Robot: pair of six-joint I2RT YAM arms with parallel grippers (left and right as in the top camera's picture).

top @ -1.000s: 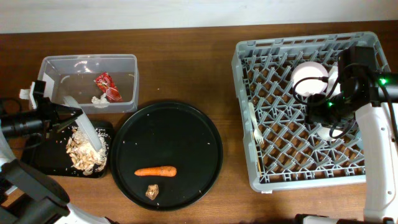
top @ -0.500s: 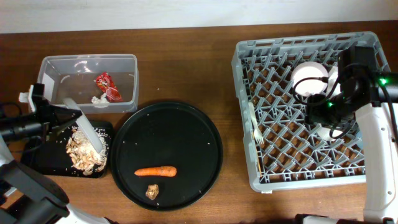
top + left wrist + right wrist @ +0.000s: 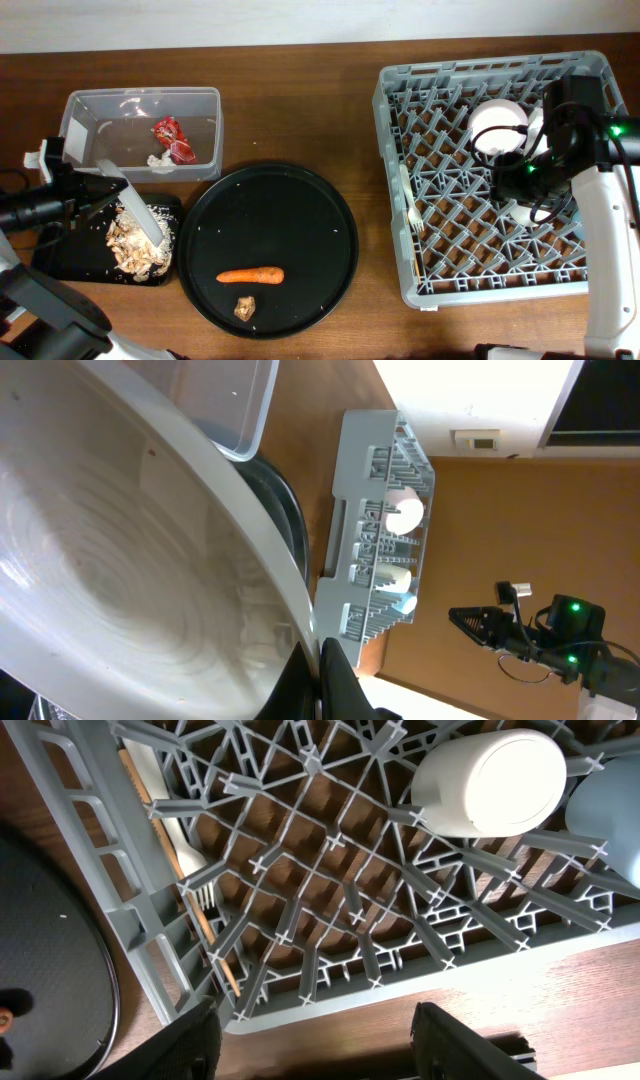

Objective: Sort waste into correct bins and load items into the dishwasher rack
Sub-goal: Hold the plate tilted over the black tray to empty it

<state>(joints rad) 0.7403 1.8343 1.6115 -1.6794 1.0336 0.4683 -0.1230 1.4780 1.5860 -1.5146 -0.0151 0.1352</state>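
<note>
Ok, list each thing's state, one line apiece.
left gripper: shut on white plate
white plate: held tilted over flat black tray
right gripper: open, above rack
red wrapper: inside clear tub
peanut scraps: piled on flat black tray
carrot: on round black tray
brown chunk: on round black tray
white cup: upside down in rack
fork: lying in rack

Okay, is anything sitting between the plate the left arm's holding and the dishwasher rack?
Only the round black tray with the carrot lies flat on the table between plate and rack; nothing tall stands there. The right arm hangs over the rack's right half.
</note>
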